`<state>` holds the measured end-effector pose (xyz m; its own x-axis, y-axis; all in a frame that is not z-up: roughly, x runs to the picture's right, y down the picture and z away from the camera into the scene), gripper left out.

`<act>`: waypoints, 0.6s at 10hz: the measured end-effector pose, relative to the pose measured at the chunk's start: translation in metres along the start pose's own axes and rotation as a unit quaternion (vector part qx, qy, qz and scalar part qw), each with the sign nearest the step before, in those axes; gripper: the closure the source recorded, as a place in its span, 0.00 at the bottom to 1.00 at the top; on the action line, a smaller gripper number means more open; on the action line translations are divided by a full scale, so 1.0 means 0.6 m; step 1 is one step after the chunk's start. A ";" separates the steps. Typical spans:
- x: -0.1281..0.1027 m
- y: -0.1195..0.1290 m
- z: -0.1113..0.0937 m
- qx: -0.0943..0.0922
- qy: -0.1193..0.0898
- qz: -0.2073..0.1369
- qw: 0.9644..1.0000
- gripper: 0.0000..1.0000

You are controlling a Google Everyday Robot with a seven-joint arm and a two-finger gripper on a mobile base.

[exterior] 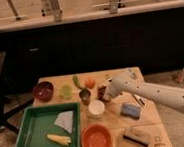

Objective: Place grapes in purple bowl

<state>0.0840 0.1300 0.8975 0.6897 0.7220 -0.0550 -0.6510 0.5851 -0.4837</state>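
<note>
The purple bowl (pixel 42 90) stands at the table's far left, dark maroon and round. The grapes (pixel 101 90) show as a small dark reddish lump near the table's middle, right of a small dark cup (pixel 85 95). My gripper (pixel 104 93) is at the end of the white arm that reaches in from the right, and it sits right at the grapes. Part of the grapes is hidden behind it. I cannot tell whether the grapes are held or resting on the table.
An orange fruit (pixel 89 82), a green vegetable (pixel 77 81) and a green cup (pixel 66 91) lie between bowl and grapes. A white cup (pixel 96 108), orange bowl (pixel 96 140), green tray (pixel 31 144), blue sponge (pixel 131 110) and dark block (pixel 137 136) fill the front.
</note>
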 end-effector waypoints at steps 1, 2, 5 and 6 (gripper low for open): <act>-0.007 -0.001 -0.014 0.011 -0.007 -0.002 1.000 1.00; -0.016 -0.003 -0.035 0.024 -0.016 -0.006 1.000 1.00; -0.061 -0.002 -0.135 0.067 -0.049 -0.023 0.996 1.00; -0.072 -0.002 -0.160 0.079 -0.059 -0.028 0.995 1.00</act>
<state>0.0856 0.0625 0.8166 0.6909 0.7190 0.0752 -0.6603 0.6700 -0.3394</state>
